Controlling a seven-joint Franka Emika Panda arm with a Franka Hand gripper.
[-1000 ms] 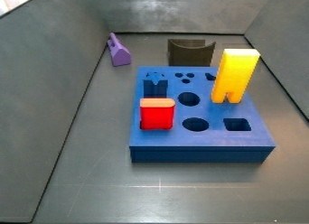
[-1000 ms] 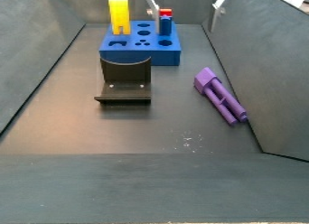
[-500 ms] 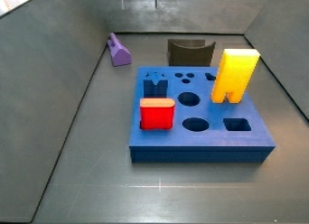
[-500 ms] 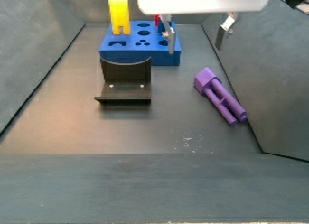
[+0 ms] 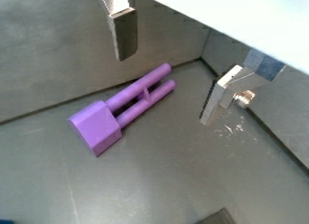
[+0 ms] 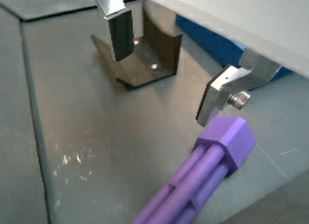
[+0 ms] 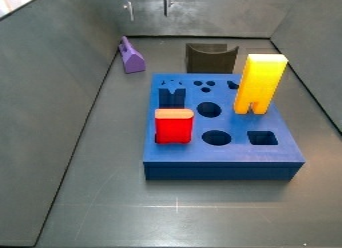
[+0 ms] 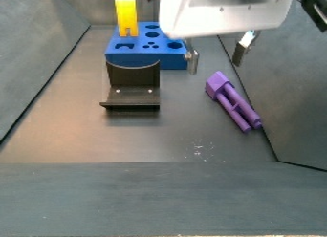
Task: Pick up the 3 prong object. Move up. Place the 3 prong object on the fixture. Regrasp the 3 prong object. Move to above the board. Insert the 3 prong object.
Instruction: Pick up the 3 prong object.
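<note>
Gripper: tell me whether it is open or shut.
Open. In a wrist view the gripper hangs above the purple piece, its two fingers spread wide apart with nothing between them; the piece lies flat on the floor.

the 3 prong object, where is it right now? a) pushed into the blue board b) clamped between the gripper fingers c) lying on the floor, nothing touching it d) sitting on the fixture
c: the 3 prong object lies flat on the floor in both wrist views, and the open gripper hangs above it with its fingers clear of the piece.
</note>
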